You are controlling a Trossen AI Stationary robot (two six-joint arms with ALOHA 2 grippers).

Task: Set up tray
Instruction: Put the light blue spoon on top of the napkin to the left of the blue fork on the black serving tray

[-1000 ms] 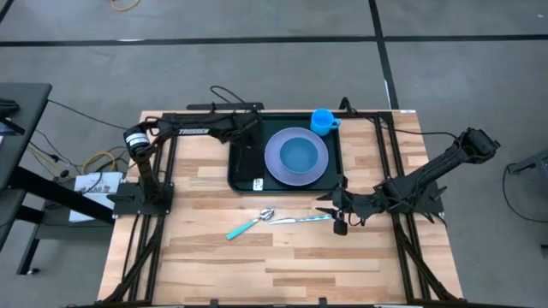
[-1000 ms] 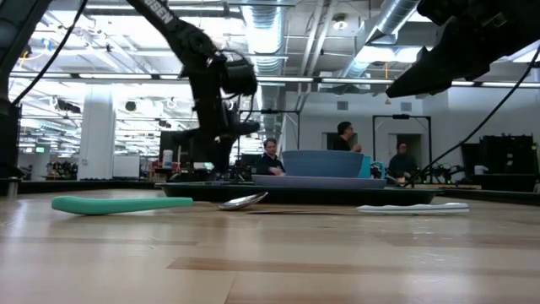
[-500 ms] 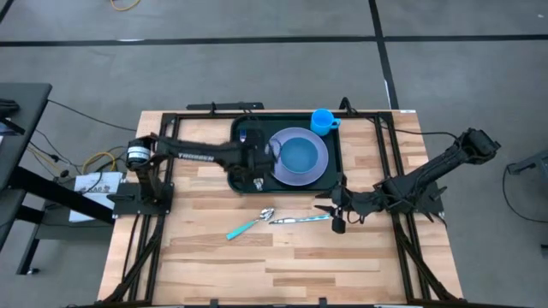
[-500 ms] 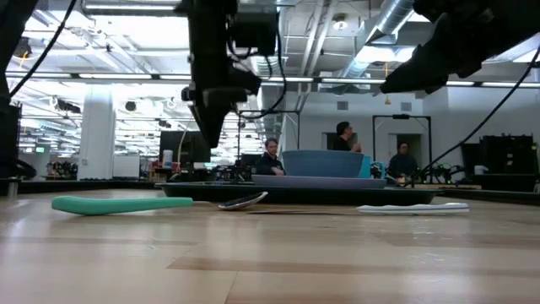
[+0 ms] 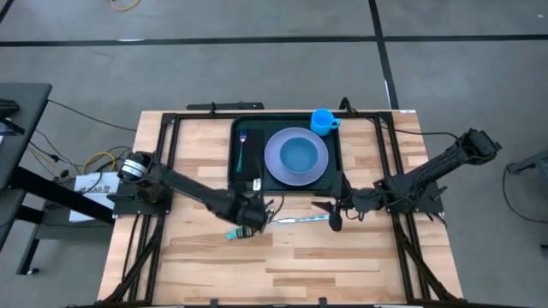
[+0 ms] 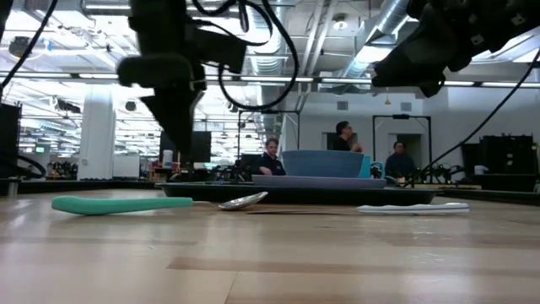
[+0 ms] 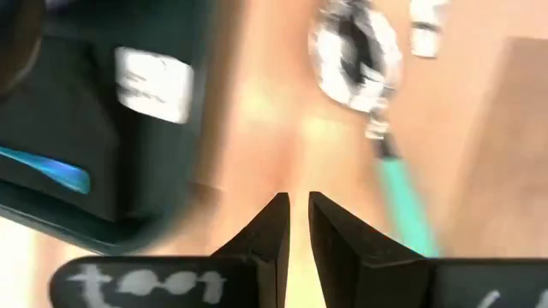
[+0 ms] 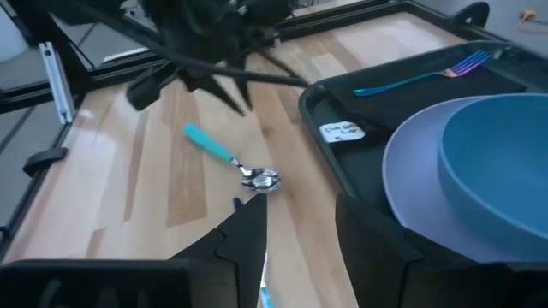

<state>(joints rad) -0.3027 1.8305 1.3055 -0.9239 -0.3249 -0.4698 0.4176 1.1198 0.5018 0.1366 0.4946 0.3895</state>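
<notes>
Moved off tray (image 5: 247, 180) to worktop (image 5: 205, 248): left gripper (image 5: 253, 214), fingers nearly together, empty, above teal-handled spoon (image 5: 248, 226), presumably next pick; right gripper (image 5: 330, 209) half-spread, waiting.

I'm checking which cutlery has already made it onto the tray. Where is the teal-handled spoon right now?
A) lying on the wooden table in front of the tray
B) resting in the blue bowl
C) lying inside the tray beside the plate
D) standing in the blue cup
A: the teal-handled spoon lies on the bare wood outside the tray, under the left gripper.
</notes>
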